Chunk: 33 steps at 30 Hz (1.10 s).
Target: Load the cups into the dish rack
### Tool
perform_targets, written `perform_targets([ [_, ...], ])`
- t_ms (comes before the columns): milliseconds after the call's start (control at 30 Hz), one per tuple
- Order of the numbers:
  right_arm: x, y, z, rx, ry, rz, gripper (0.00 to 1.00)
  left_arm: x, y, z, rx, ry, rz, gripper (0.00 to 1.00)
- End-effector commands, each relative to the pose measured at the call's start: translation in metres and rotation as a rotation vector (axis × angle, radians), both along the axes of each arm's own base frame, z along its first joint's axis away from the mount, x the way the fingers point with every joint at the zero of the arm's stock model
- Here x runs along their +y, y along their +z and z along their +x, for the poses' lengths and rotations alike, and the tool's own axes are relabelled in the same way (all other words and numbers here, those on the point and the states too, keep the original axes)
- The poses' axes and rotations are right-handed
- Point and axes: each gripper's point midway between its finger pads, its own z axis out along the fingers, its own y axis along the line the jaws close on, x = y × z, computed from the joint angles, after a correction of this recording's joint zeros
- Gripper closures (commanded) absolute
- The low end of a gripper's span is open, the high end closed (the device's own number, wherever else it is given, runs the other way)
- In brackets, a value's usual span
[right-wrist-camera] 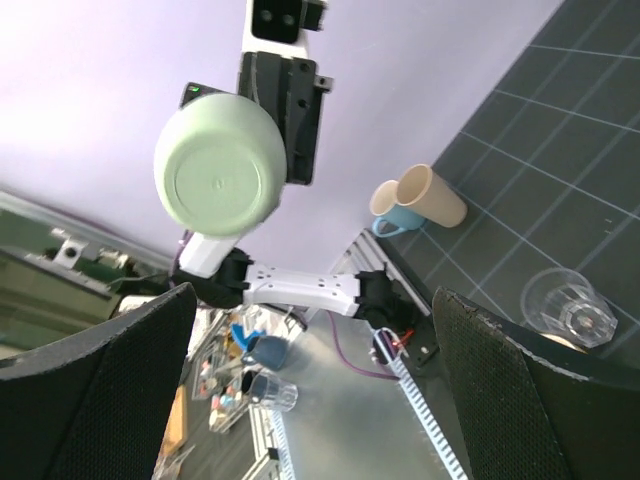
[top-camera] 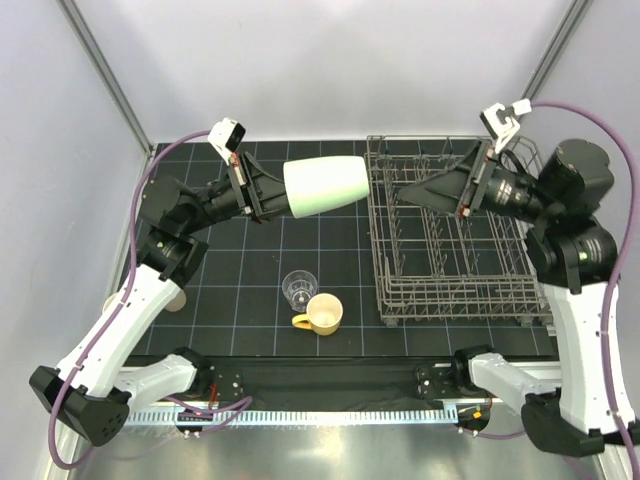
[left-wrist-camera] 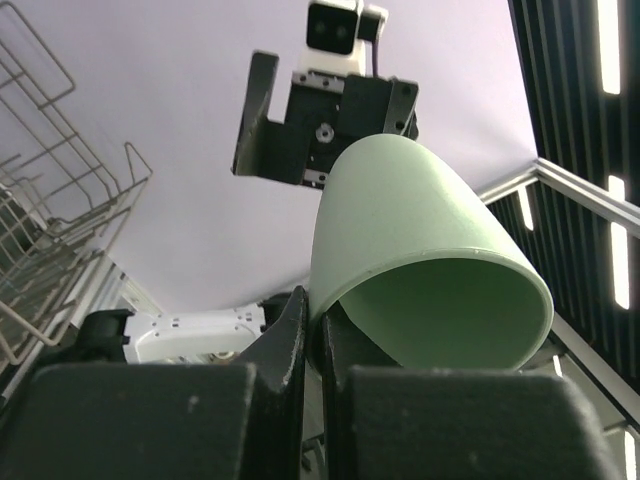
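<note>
Grey wire dish rack (top-camera: 455,312) is standing at the right of the desk (top-camera: 250,255). Right hand (top-camera: 405,190) is hovering above it, fingers spread apart. Left hand (top-camera: 272,192) is grasping the pale green cup (top-camera: 325,185) sideways aloft, left of the rack.

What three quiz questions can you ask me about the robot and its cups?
1. True or false: the yellow mug is already inside the dish rack.
2. Pick one: which cup do the left arm's jaws hold up in the air? A) the clear glass B) the pale green cup C) the tan tumbler
3. Fill the gap: the right arm's jaws, above the dish rack, are ____ (open or shut).

Key: 1 false, it stands on the mat beside the rack. 2 B. 3 open.
</note>
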Motion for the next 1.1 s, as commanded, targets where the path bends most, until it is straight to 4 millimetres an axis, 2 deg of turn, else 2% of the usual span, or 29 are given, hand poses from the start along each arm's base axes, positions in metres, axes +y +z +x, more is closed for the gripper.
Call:
perform_targets([
  [0,0.017,0.029,0.002,-0.061,0.084,0.043,0.00,0.005,0.025,-0.025,-0.093,-0.069,-0.049,1.00],
  [67,0.026,0.035,0.007,-0.065,0.098,0.048,0.00,0.004,0.021,-0.023,-0.078,-0.071,-0.044,1.00],
  [100,0.032,0.040,0.002,-0.076,0.128,0.054,0.00,0.004,0.020,-0.023,-0.076,-0.071,-0.043,1.00],
  [267,0.048,0.053,0.003,-0.091,0.175,0.067,0.01,0.002,0.013,-0.023,-0.056,-0.078,-0.029,1.00],
  [433,0.065,0.061,-0.012,-0.088,0.264,0.093,0.05,0.002,0.011,-0.024,-0.050,-0.079,-0.021,1.00],
  [767,0.062,0.071,-0.033,-0.136,0.313,0.093,0.04,0.002,0.011,-0.026,-0.046,-0.082,-0.011,1.00],
  [867,0.066,0.064,-0.033,-0.117,0.338,0.080,0.04,0.001,0.009,-0.025,-0.041,-0.086,-0.006,1.00],
  [900,0.069,0.064,-0.038,-0.122,0.363,0.077,0.04,0.001,0.008,-0.024,-0.038,-0.089,-0.004,1.00],
  [1067,0.077,0.064,-0.035,-0.126,0.379,0.070,0.06,-0.001,0.006,-0.023,-0.029,-0.099,0.002,0.99],
])
